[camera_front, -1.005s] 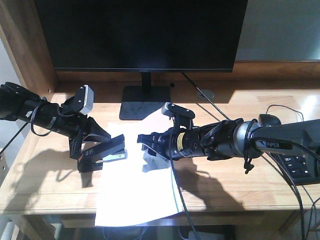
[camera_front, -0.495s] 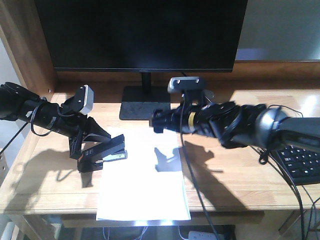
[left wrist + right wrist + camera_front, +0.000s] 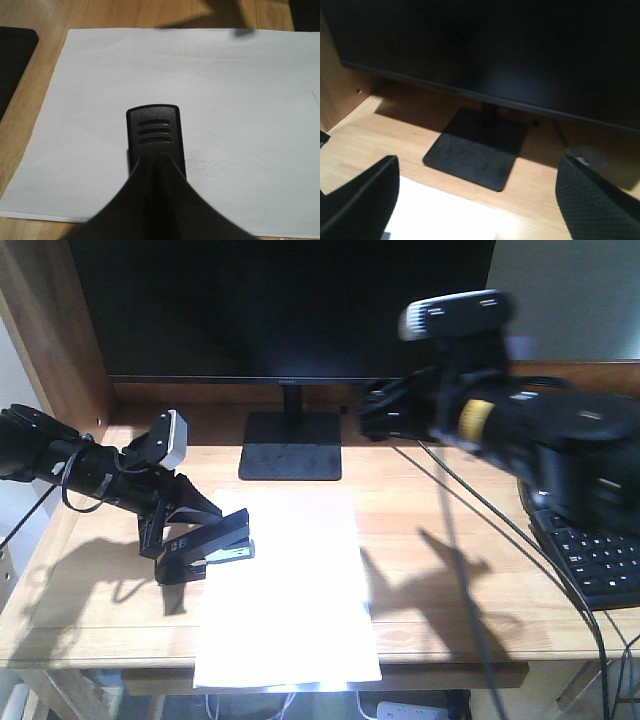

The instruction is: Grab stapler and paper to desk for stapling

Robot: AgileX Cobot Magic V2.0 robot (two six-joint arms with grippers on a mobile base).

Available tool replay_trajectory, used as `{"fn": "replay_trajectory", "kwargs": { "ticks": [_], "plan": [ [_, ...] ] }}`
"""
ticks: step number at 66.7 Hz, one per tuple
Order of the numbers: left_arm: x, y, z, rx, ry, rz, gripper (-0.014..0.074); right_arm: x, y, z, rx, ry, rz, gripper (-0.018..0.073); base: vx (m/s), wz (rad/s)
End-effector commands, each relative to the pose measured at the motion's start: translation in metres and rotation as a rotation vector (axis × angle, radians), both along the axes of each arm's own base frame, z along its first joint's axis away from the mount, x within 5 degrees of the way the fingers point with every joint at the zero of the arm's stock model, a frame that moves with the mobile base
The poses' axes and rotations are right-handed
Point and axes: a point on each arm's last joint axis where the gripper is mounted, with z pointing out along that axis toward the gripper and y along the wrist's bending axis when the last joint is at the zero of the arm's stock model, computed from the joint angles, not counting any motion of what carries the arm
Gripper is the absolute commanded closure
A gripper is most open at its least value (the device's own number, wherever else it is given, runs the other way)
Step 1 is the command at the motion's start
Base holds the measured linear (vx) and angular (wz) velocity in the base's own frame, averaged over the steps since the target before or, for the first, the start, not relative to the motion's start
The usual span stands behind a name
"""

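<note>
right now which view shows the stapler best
The exterior front-facing view: the stapler shows side-on at the paper's left edge. The left wrist view shows only its black end over the paper; the right wrist view misses it.

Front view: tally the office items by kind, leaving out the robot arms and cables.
Stapler: 1
Paper: 1
Monitor: 1
Keyboard: 1
Total: 4

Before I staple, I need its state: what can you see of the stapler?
The stapler is small, black, plastic-looking, with a silver strip underneath and three grooves on its nose. The left end effector is shut on its rear, holding it tilted over the left edge of the paper; contact is unclear.
</note>
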Motion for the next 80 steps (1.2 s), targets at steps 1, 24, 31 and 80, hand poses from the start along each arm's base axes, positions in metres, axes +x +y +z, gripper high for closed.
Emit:
{"fn": "replay_trajectory", "kwargs": {
  "ticks": [1,24,31,80],
  "plan": [
    [0.001,-0.006,0.034,-0.064,-0.063,0.014,0.0604,-0.027,-0.021,0.032,-0.040,-0.143,-0.015,-0.0034,0.00,0.00],
    [0.001,-0.006,0.034,-0.064,-0.063,0.014,0.0604,-0.125,-0.076,0.046,0.032,-0.302,-0.018,-0.0034,0.00,0.00],
    [0.001,-0.006,0.034,-0.064,-0.063,0.014,0.0604,-0.152,-0.091,0.040,0.051,-0.348,-0.018,-0.0032,0.00,0.00],
    [0.001,-0.006,0.034,-0.064,-0.063,0.014,0.0604,-0.237,-0.123,-0.046,0.132,-0.452,0.127,-0.0032,0.00,0.00]
  ]
}}
